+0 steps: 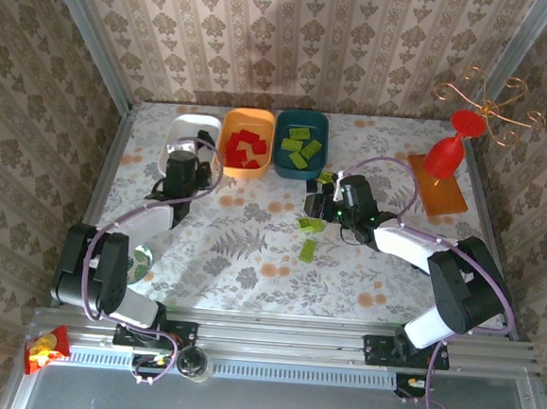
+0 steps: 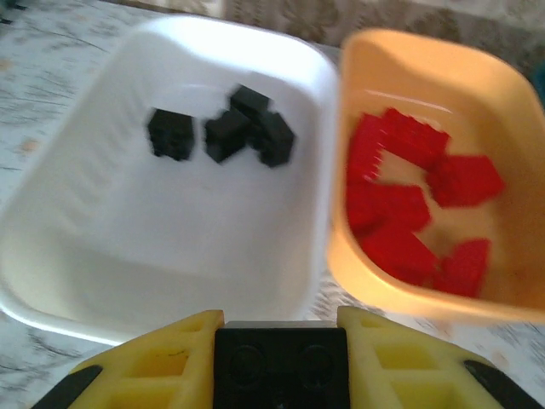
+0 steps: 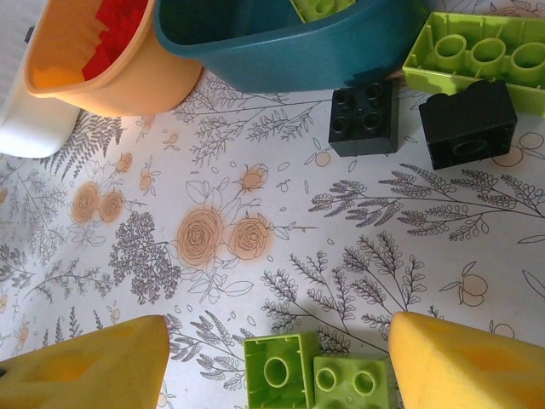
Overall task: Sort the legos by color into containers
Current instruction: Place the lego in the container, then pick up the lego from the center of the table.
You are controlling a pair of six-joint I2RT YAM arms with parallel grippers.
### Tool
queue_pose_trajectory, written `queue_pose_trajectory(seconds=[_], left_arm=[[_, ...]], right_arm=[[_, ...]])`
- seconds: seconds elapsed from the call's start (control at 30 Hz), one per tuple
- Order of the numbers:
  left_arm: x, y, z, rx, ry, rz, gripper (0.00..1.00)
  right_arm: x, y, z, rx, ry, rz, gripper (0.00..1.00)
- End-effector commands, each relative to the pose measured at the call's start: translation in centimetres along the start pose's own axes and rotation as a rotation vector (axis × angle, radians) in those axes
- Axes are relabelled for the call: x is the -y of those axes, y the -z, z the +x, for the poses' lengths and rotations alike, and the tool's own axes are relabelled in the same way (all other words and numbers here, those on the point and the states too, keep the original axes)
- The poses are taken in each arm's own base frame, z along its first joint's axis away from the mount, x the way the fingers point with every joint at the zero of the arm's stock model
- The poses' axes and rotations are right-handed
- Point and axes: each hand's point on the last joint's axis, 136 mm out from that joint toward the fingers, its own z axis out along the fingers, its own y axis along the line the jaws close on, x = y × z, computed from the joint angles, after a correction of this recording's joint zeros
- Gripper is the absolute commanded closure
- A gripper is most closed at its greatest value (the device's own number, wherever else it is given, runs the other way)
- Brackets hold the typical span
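My left gripper is shut on a black lego, held just in front of the near rim of the white container, which holds several black legos. Beside it, the orange container holds red legos. My right gripper stands open low over the table, with two lime green legos on the table below it. Two black legos and a long green one lie beside the teal container. In the top view the left gripper is at the white container.
A loose green lego lies mid-table. A red goblet stands on an orange board at the right, with a gold wire ornament behind it. A round cup sits by the left arm. Metal rails edge the table.
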Motion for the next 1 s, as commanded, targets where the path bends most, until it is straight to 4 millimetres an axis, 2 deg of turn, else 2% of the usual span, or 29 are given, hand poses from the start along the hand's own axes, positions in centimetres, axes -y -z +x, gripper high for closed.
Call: queue_pose_trajectory(seconds=[0.0,0.13,0.33,0.4,0.47,0.57,0.73,0.83,0.97], left_arm=[[-1.2,-1.5,-1.6,-0.008,0.032,-0.01,0.71],[-3.3,-4.7,-2.9,-0.033,0.066,-0.054,0.69],[-5.6,-9.8,-2.8,-0.116,0.107,-0.086,0.64],[-5.9,-10.9,-2.7,-0.144,0.117,-0.082,0.6],[-6.0,-11.2,-3.1,-0.145,0.123,-0.076,0.55],[-5.2,-10.1,-4.2,-0.121,0.131,-0.038,0.44],[-2.2,-5.7,-4.2,-0.063,0.135,0.059,0.31],[1.1,-2.6,-2.9,-0.022,0.123,0.139,0.27],[7.5,0.2,0.8,-0.048,0.024,0.244,0.24]], right_arm=[[0.2,-0.6,0.1,0.015,0.031,0.046,0.3],[0.6,-0.7,0.3,0.013,0.07,0.117,0.3],[1.5,-0.5,0.1,0.02,0.072,0.176,0.29],[1.6,-0.3,0.0,0.025,0.074,0.187,0.29],[2.0,-0.2,-0.2,0.032,0.076,0.209,0.29],[2.8,0.0,-0.7,0.033,0.082,0.257,0.29],[3.7,-0.2,-1.4,0.03,0.077,0.299,0.29],[3.9,-0.2,-1.9,0.036,0.082,0.309,0.28],[5.1,0.9,-2.2,0.059,0.073,0.349,0.27]])
